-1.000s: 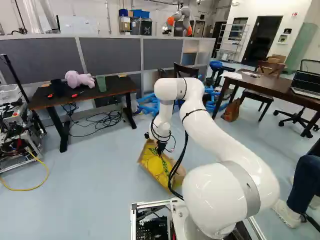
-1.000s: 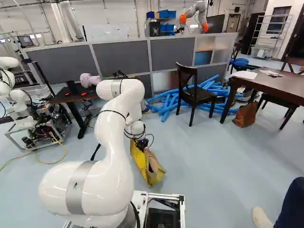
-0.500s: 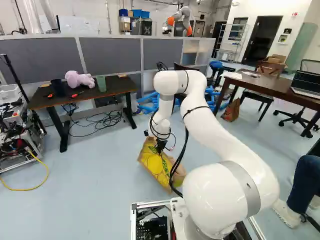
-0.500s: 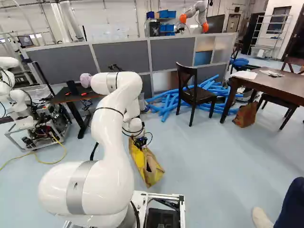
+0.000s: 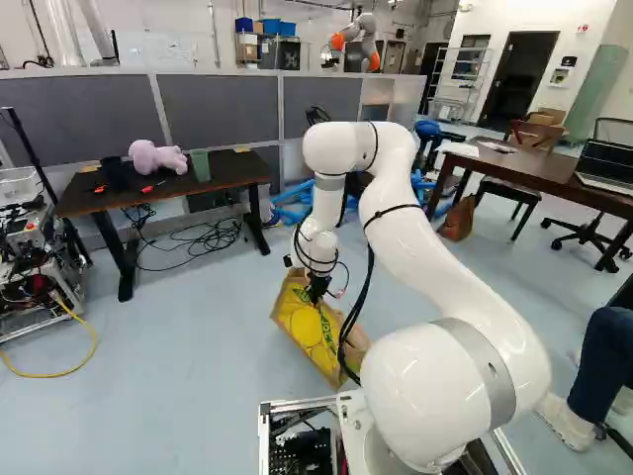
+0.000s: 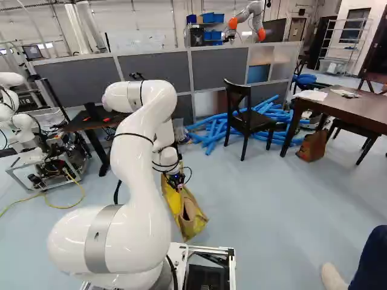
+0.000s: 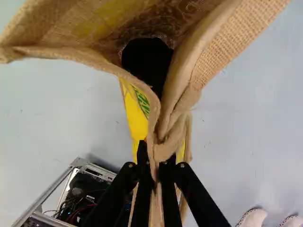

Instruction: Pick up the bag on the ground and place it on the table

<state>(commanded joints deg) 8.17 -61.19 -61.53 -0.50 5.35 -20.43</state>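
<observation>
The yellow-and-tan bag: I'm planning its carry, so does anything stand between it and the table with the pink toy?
Nothing visible stands between the bag and that table in the left base view; black cables lie on the floor beneath the table.

The floor holds two bags, one burlap bag (image 5: 309, 334) and one brown bag (image 6: 312, 146). One desk (image 5: 232, 170) carries one plush toy (image 5: 154, 157) at the worktop's back edge; one wooden table (image 6: 355, 110), one laptop (image 5: 606, 166).
</observation>
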